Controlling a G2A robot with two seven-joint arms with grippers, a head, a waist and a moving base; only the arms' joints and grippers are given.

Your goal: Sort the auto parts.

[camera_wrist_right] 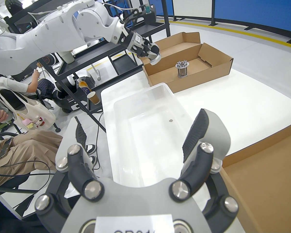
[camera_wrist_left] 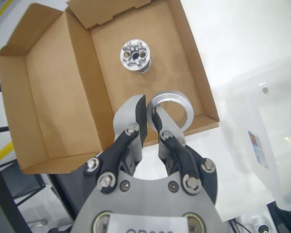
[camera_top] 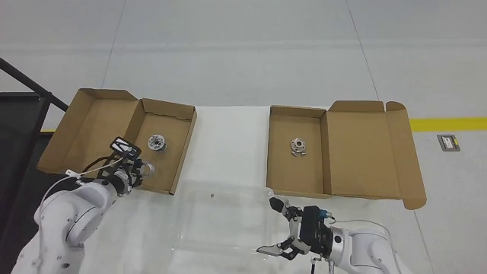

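Standing in box [camera_wrist_left: 116, 86], spoked hub [camera_wrist_left: 135, 54]

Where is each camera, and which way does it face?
Top view: overhead, facing down at the table; both arms show.
Left wrist view: left wrist, facing into the left cardboard box; left hand grips a metal ring.
Right wrist view: right wrist, facing across the clear bin; open right hand.
Shared: the spoked part in that box.

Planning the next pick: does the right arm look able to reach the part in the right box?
Probably yes: the right gripper is open and empty, the right box is open, nothing covers the part.
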